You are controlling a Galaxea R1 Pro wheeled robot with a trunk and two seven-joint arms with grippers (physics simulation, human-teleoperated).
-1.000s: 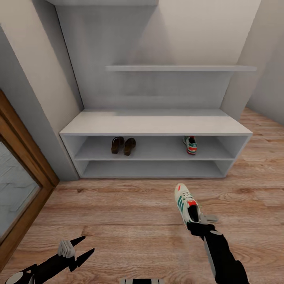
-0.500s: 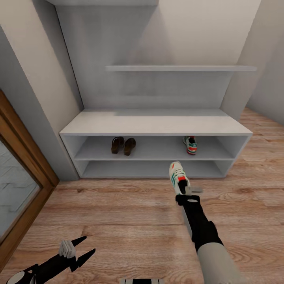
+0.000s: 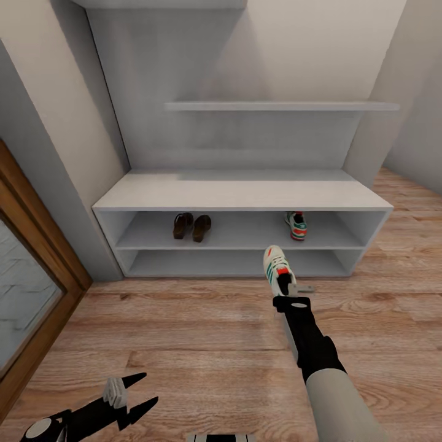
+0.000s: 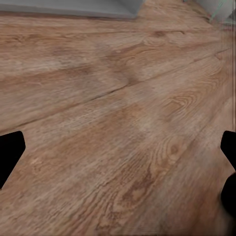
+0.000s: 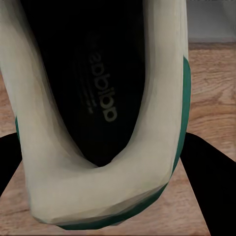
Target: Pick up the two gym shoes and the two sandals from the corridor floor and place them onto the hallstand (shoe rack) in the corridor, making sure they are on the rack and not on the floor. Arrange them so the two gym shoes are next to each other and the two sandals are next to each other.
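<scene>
1. In the head view the right gripper [image 3: 285, 293] sits just right of the frame's centre, at the end of a black forearm that runs up from the lower right. Its fingers are clamped on the heel end of a gym shoe [image 3: 275, 265].
2. The held shoe juts from the gripper toward the top of the frame. Its long axis is near vertical in the picture, leaning slightly left, with the toe toward the hallstand [image 3: 242, 195] and the heel at the gripper.
3. The toe overlaps the front of the hallstand's lower open shelf in the picture. Whether it is inside the shelf or still in front of it cannot be told.
4. The right wrist view looks into the heel opening of that gym shoe [image 5: 103, 113]: dark insole, cream collar, green edge, with black fingers [image 5: 209, 182] on either side of the heel.
5. A second gym shoe [image 3: 296, 225] stands on the upper open shelf, right of centre, above and slightly right of the held one.
6. The two sandals [image 3: 191, 226] stand side by side on that same shelf, left of centre, well apart from the shelved shoe.
7. The left gripper [image 3: 139, 390] is at the lower left of the head view, its jaws spread wide and holding nothing, above the corridor floor [image 3: 184, 344].
8. The left wrist view shows wood planks [image 4: 118, 128] between dark fingertips [image 4: 10, 152] at opposite edges.
</scene>
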